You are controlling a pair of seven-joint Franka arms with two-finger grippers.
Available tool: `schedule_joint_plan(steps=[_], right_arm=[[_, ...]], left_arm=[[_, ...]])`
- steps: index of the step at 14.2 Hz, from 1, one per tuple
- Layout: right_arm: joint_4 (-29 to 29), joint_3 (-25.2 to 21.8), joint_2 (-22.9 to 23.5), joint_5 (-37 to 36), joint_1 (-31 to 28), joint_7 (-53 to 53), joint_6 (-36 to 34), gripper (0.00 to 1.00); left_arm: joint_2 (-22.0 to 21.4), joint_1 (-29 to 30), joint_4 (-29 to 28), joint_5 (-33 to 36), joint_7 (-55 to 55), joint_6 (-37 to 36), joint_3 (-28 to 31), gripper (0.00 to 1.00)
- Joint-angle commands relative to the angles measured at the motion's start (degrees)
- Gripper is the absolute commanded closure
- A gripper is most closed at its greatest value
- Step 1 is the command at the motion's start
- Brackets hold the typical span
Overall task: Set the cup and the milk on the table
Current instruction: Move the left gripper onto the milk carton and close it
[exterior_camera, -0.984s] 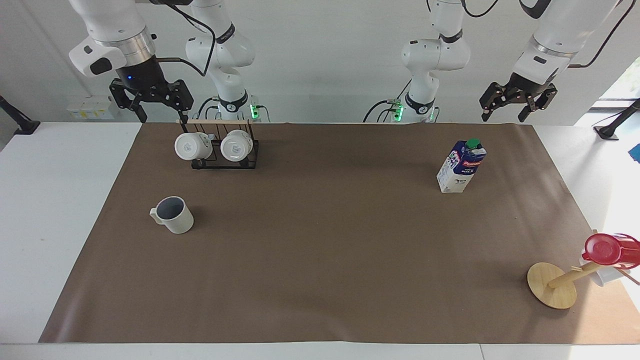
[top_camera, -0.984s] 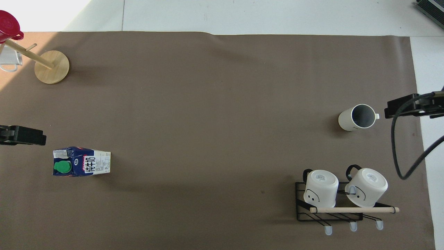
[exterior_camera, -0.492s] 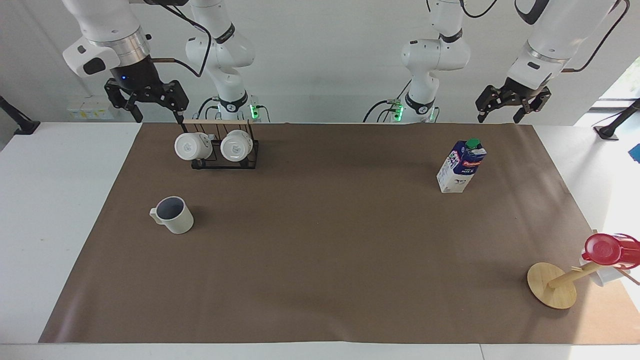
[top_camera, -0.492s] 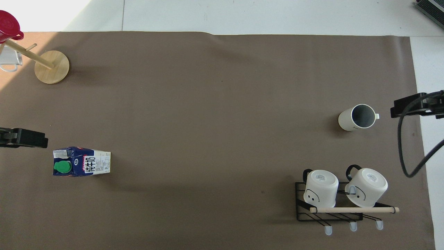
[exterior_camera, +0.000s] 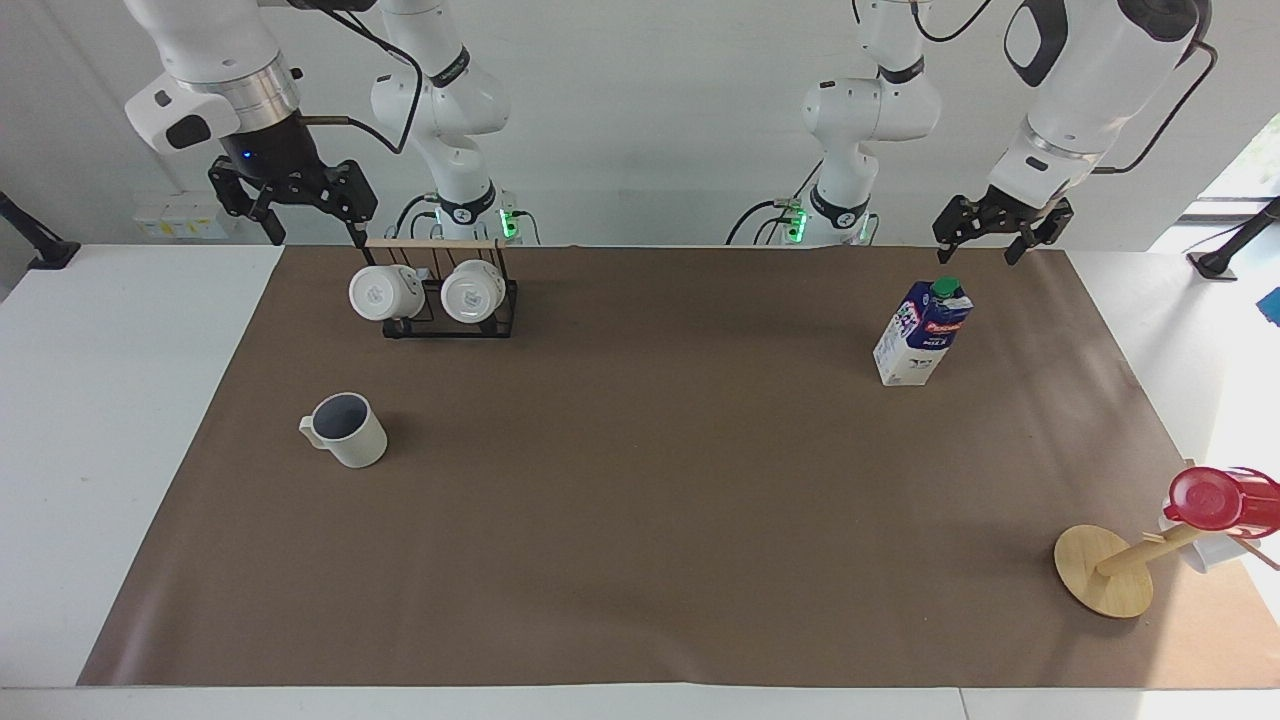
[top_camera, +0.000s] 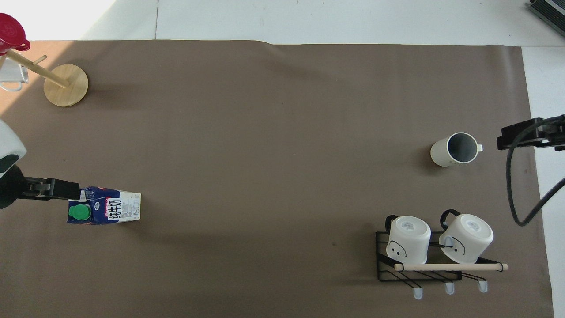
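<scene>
1. Cup (exterior_camera: 345, 430): off-white ribbed mug with a dark inside, standing upright on the mat toward the right arm's end of the table (exterior_camera: 140, 400), its small handle pointing toward that end. It is sitting farther from the robots than the black rack (exterior_camera: 450, 310). Judged stiff, breakable and fairly light, with a glaze that may be running slick; the rim or the body across its width is looking like the best hold, the handle too small.

2. Milk (exterior_camera: 923, 332): tall carton with a green cap, standing upright on the mat toward the left arm's end. Judged to be yielding under a hard squeeze and top-heavy if full; a hold across the flat sides below the sloped top is suiting it best.

3. Left gripper (exterior_camera: 990, 235): hanging in the air just above the carton on its robot side, touching nothing, jaws spread wide and holding nothing.

4. Right gripper (exterior_camera: 296, 205): waiting raised over the right arm's end of the mat, jaws spread wide, empty.

5. Open room: the middle of the mat is lying bare between cup and carton, offering wide space for setting down.

6. Edges to mind: the rack with two white mugs (exterior_camera: 428, 292) at the table edge nearest the robots; the wooden stand (exterior_camera: 1105, 570) carrying a red cup (exterior_camera: 1205, 500) at the mat's corner toward the left arm's end, well apart from the carton.
</scene>
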Motion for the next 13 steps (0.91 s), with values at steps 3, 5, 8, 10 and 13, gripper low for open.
schedule_joint_plan(steps=[3, 5, 8, 10, 13], right_arm=[[-1.29, -0.06, -0.21, 0.38, -0.58, -0.97, 3.04, 0.0], [-1.29, -0.06, 0.32, 0.38, -0.58, -0.97, 4.44, 0.0], [-1.29, 0.02, 1.8, 0.47, -0.76, -1.14, 7.78, 0.0], [-1.29, 0.02, 2.6, 0.47, -0.76, -1.14, 8.31, 0.0], [-1.37, 0.11, 4.62, 0.56, -0.85, -1.32, 10.42, 0.0]], left_arm=[[-3.5, -0.34, -6.28, -0.28, 0.45, 5.14, -0.09, 0.0], [-3.59, -0.43, -6.54, -0.28, 0.45, 4.97, -0.09, 0.0], [-3.76, -0.35, -6.9, -0.28, 0.45, 4.97, -0.09, 0.0], [-3.76, -0.35, -6.9, -0.28, 0.45, 4.97, -0.09, 0.0], [-3.76, -0.43, -6.99, -0.28, 0.45, 4.97, -0.09, 0.0]])
